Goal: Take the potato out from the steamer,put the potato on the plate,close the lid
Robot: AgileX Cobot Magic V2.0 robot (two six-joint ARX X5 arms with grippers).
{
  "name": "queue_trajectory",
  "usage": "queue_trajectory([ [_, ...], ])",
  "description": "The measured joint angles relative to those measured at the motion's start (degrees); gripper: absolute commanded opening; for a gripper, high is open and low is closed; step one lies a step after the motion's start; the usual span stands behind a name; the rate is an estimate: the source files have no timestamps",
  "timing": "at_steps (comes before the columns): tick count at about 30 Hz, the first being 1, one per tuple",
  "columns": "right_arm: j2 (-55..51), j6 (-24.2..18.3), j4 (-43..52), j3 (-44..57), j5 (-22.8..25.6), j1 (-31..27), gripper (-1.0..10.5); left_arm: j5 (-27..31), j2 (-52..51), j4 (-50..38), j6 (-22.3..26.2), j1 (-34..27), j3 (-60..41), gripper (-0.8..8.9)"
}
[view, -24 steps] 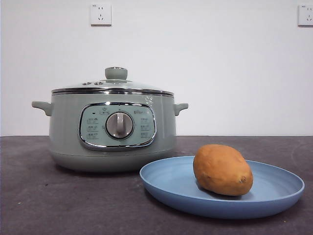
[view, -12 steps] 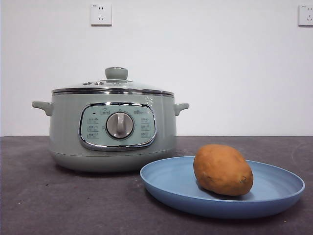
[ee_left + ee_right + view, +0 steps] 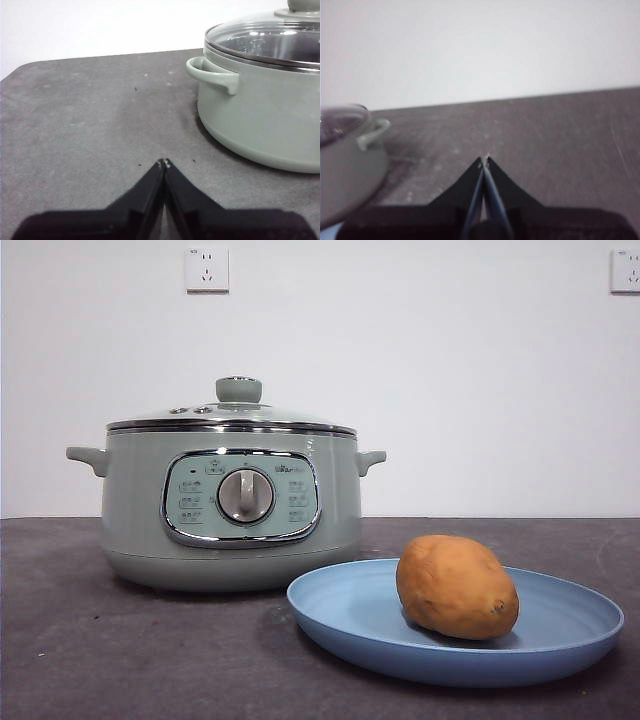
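Nearest in the front view lies the wide, shallow, matte blue plate (image 3: 350, 615) on the dark grey table (image 3: 120, 650), and on it rests the oval potato with smooth orange-brown skin (image 3: 457, 586) — lying on its side, a small dark spot at its right end. Just behind and to the left of the plate stands the round, pale sage-green steamer (image 3: 135, 510), its chrome-rimmed panel and silver dial facing forward, with the clear glass lid (image 3: 270, 416) seated flat on its rim and the pale green knob upright on top. Behind all this rises a white wall with two sockets (image 3: 206, 269). Neither arm shows in the front view. The left gripper (image 3: 164, 162) hovers over bare table near the steamer's side handle, its black jaws pressed together on nothing — the right gripper (image 3: 485, 159) is likewise clenched and empty, the steamer at the edge of its view.
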State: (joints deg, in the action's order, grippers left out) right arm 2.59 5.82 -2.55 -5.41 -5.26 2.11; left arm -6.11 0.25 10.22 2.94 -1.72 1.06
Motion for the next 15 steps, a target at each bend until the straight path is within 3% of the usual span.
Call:
queue_trajectory([
  [6,-2.32,0.81,-0.02,3.98,0.94,0.00,0.0,-0.02,0.00,0.00,0.00,0.00,0.00,-0.04],
  [15,-2.29,0.90,-7.28,4.39,0.98,0.00,0.0,-0.02,0.00,0.02,0.00,0.00,0.00,-0.04],
])
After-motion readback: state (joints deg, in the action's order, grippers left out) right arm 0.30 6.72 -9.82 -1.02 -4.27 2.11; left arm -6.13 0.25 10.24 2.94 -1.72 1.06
